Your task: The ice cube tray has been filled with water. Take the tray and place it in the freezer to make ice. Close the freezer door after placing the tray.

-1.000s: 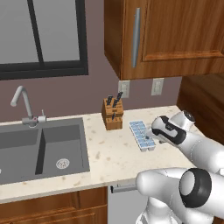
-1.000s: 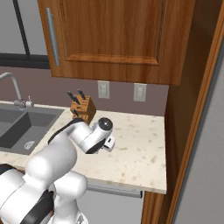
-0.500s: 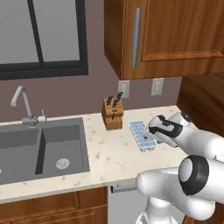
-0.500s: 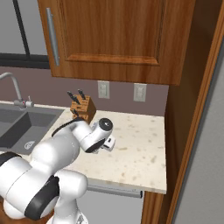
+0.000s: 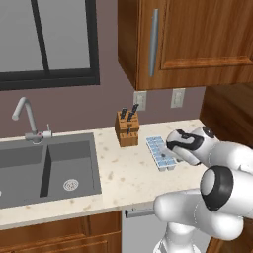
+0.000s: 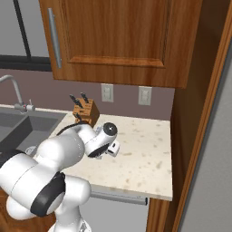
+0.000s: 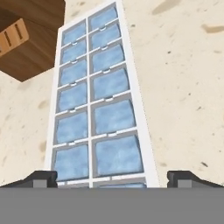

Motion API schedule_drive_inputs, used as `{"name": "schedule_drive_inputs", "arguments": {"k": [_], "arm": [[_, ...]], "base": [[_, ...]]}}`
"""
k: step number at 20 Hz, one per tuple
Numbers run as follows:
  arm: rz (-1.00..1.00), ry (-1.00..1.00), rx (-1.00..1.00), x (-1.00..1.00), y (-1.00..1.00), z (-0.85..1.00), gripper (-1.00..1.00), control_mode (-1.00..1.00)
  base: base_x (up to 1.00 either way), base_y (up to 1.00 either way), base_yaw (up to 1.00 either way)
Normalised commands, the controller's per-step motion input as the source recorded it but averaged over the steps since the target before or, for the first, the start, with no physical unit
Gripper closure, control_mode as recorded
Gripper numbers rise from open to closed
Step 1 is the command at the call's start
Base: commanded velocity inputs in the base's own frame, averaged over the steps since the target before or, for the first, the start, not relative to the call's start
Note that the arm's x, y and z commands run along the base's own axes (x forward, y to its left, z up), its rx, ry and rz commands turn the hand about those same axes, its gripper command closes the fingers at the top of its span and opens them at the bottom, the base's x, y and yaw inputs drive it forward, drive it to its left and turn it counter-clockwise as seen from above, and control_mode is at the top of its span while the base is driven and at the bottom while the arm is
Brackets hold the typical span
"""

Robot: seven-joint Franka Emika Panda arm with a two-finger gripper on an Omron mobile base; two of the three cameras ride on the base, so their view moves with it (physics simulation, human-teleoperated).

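The ice cube tray (image 7: 98,103) lies flat on the speckled counter (image 7: 183,87), long axis running from 6 to 12 o'clock in the hand view, its two rows of cells filled with pale blue water (image 7: 118,154). In the left base view the tray (image 5: 159,151) sits just beside the knife block (image 5: 127,128), at the block's 4 o'clock. The block's wooden corner (image 7: 27,39) stands near the tray's far end at 11 o'clock in the hand view.

The gripper (image 7: 113,177) hovers over the tray's near end, fingers released and spread wide, the left fingertip (image 7: 37,178) over the left long rim, the right one outside the right rim; nothing is held. In the right base view the wrist (image 6: 105,138) hides the tray.

Handling, as a judgement: the tray looks light, stiff and thin-walled, with smooth rims that may slip. The open water will spill if tilted. A hold across the two long rims near mid-length, kept level, would balance it best; a hold at the near end risks sagging and sloshing.
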Motion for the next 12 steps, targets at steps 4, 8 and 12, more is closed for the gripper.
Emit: {"name": "schedule_drive_inputs", "arguments": {"k": [4,8,12], "arm": [[0.00,0.00,0.00,0.06,0.00,-0.17,-1.00,-1.00],[0.00,0.00,0.00,0.09,0.00,-0.26,-1.00,-1.00],[0.00,0.00,0.00,0.20,0.00,-0.29,-1.00,-1.00]], "base": [[0.00,0.00,0.00],[0.00,0.00,0.00],[0.00,0.00,0.00]]}}
